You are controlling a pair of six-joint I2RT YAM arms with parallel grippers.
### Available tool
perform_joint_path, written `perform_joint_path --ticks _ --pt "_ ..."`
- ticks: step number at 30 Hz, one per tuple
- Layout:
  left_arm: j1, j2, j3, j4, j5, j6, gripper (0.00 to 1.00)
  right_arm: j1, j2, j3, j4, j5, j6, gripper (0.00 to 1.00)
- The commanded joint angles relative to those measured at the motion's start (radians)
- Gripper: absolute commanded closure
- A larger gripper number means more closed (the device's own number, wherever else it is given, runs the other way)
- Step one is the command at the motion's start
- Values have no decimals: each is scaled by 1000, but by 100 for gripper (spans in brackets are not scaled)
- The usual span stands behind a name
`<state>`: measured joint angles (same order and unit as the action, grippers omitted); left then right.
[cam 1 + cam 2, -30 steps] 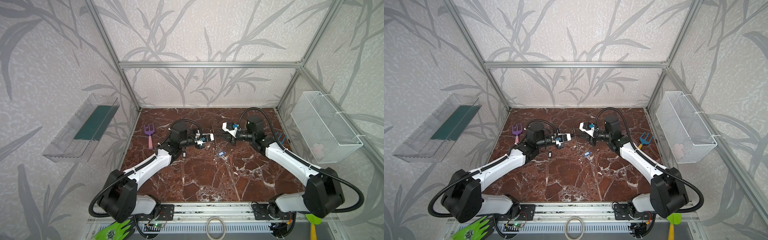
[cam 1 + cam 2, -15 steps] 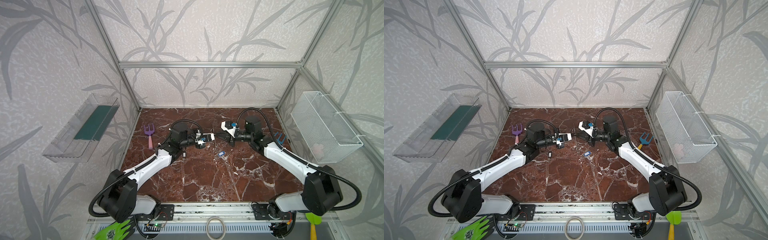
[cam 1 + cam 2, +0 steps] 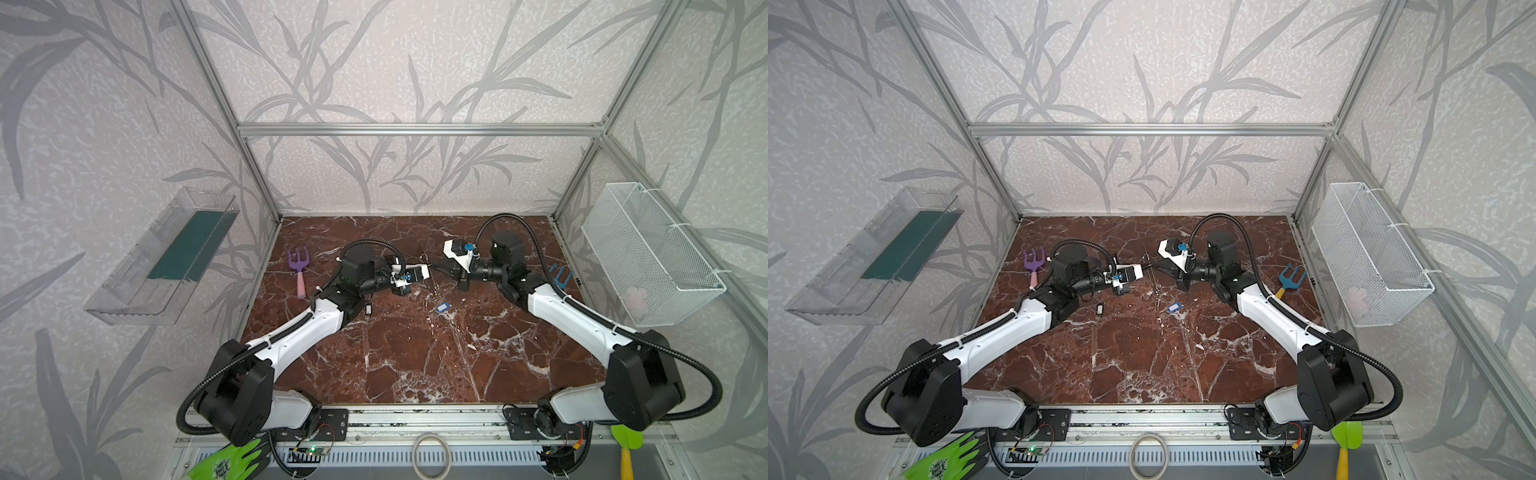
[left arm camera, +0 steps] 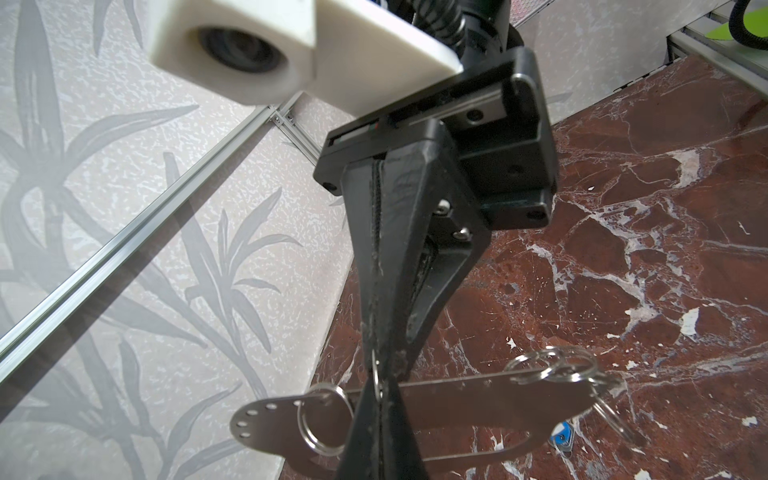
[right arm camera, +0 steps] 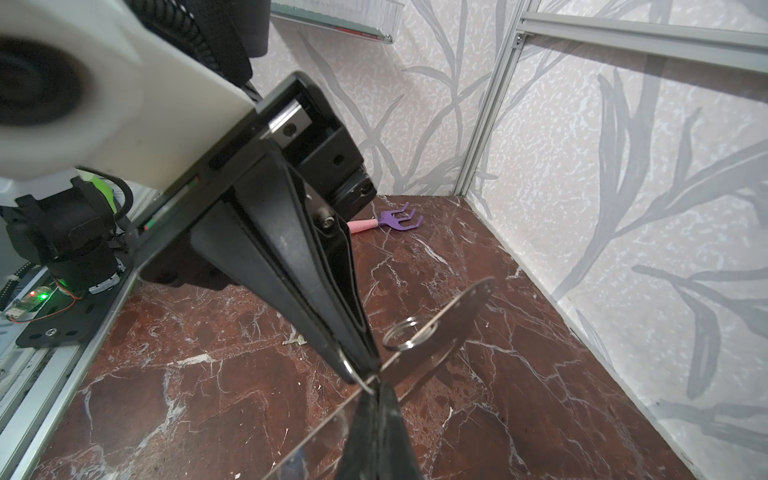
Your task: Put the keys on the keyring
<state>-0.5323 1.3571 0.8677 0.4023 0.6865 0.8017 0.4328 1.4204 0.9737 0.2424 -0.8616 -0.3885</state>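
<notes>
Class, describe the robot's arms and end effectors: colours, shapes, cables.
The left arm and right arm have white link shells, black joint housings and ribbed black cables. The left end effector and right end effector have tapered black fingers under white camera housings.

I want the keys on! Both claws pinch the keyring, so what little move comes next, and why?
Probably the left claw should let go. Both it and the right claw are shut on the keyring, yet the blue-tagged key and the black-and-white key lie on the table. One claw must be free to fetch a key.
</notes>
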Motion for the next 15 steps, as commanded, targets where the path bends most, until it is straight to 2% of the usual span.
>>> perform_joint_path --ticks 1,5,15 --pt "-13 -22 -14 60 46 -28 100 -5 -20 -27 109 -57 42 100" --pt "-8 -19 -23 102 59 -74 100 -26 -5 -55 212 -87 145 100" --pt "1 -11 -31 190 83 -160 100 -34 48 -98 399 -130 315 100"
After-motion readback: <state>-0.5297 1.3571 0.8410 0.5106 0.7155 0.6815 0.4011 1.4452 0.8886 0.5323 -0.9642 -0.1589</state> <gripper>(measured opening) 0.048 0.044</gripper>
